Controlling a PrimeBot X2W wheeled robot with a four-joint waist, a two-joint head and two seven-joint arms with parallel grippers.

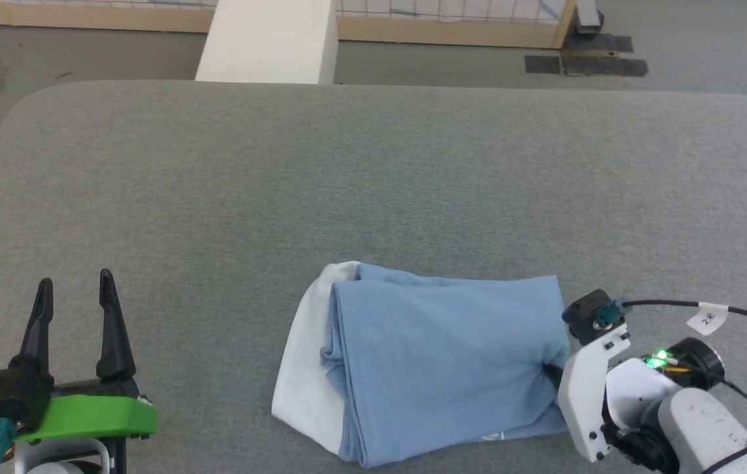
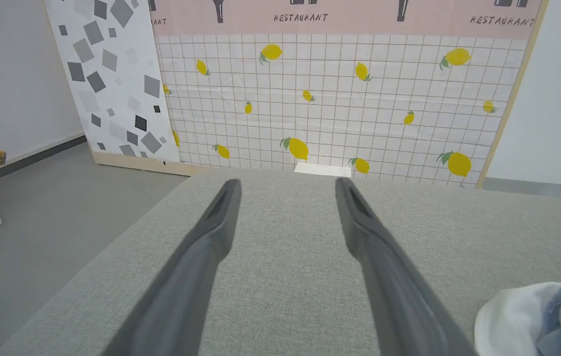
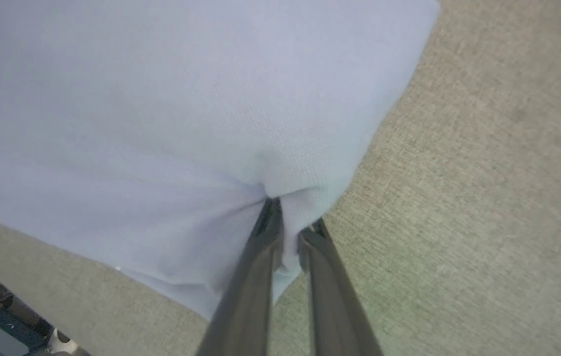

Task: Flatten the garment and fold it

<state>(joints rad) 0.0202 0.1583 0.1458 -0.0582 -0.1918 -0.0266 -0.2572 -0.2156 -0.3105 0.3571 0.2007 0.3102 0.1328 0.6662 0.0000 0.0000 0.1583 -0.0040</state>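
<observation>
While the shirt [image 1: 439,362] lies doubled over itself in uneven layers near the front of the grey table [image 1: 373,164], white fabric showing at its left side, the right gripper [image 3: 290,217] pinches a tuck of its right edge. Left gripper [image 1: 76,280] spread, empty, well apart to the left. Judgement: not yet flat; tidy folding remains.
</observation>
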